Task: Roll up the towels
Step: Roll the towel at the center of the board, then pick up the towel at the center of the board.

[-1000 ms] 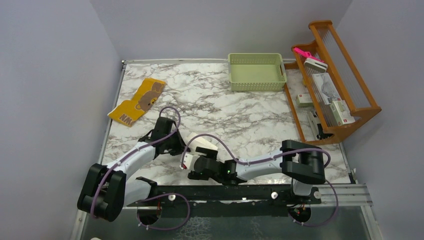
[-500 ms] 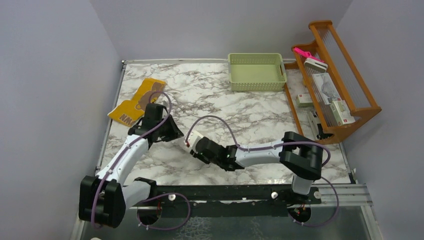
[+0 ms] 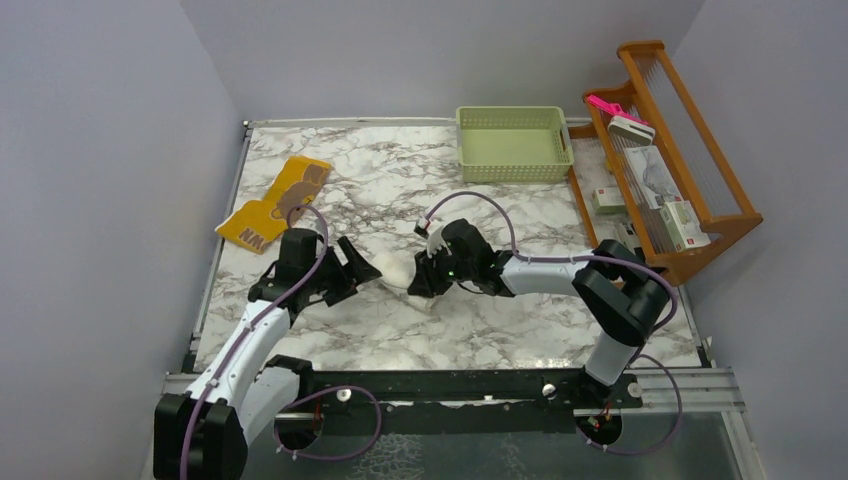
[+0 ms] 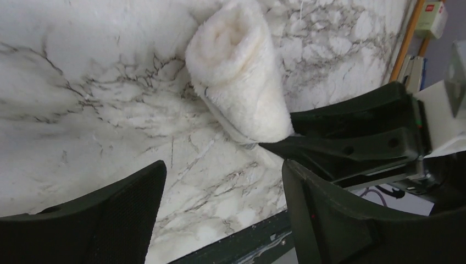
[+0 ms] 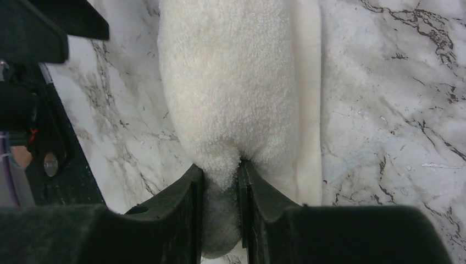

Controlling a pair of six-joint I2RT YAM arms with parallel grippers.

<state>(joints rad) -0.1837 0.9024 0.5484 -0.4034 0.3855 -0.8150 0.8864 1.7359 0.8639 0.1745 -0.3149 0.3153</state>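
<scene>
The cream-white towel [image 3: 394, 272] lies as a thick roll [image 4: 239, 71] on the marble table [image 3: 500, 310], left of centre. My right gripper [image 5: 221, 176] is shut on the roll's near end [image 5: 231, 82], pinching the pile between both fingers; in the top view it [image 3: 415, 278] sits at the roll's right end. My left gripper [image 3: 360, 268] stands open just left of the roll, with nothing between its fingers [image 4: 126, 214], and the roll lies beyond them. The mustard-yellow bear towel [image 3: 275, 203] lies flat and unrolled at the far left.
A pale green basket [image 3: 513, 143] stands at the back centre. A wooden rack [image 3: 665, 150] with boxes and a pink item runs along the right side. The black rail [image 3: 450, 385] marks the table's near edge.
My left gripper has opened and risen. My right gripper has swung away from the near edge toward the table's middle and shut on the white roll.
</scene>
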